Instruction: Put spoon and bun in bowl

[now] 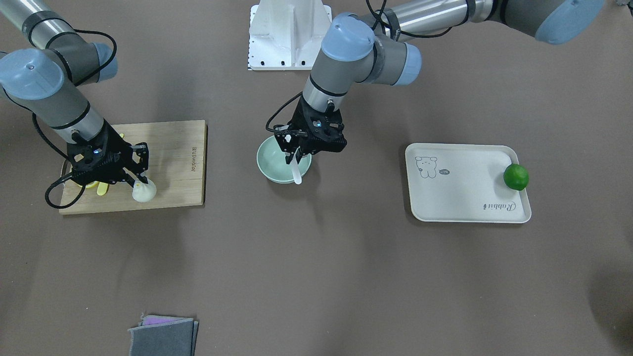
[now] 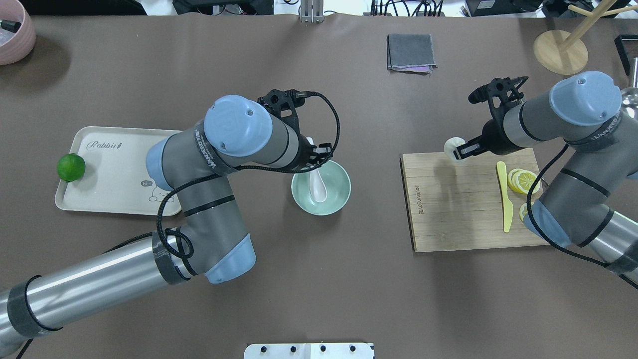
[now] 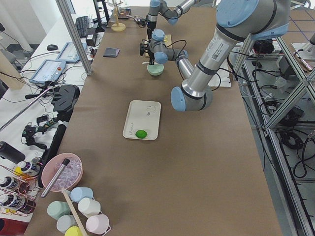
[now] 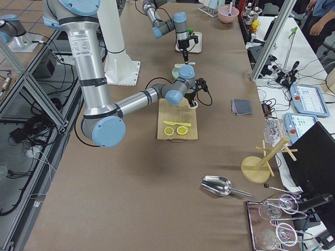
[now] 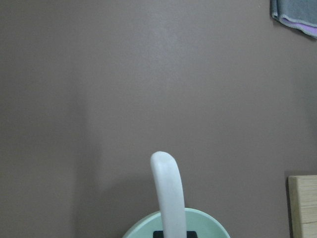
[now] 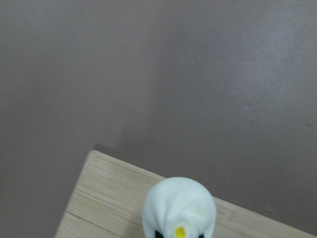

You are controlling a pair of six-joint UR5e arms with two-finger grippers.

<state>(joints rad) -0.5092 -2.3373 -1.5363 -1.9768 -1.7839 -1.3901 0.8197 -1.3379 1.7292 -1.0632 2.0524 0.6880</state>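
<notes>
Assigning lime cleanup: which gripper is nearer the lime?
Left. The left gripper is over the bowl, next to the tray with the lime; the right gripper is beyond the bowl, at the cutting board, closing on the bun.

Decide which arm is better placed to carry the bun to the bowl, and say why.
Right. The right hand is closing on the bun over the cutting board; the left hand holds the spoon at the bowl.

Lime [image 1: 516, 177] at tray [image 1: 460, 198] edge; knife [image 2: 504, 194], lemon slices [image 2: 523, 181] on board [image 2: 458, 209]; folded cloth [image 2: 410, 52] apart.
</notes>
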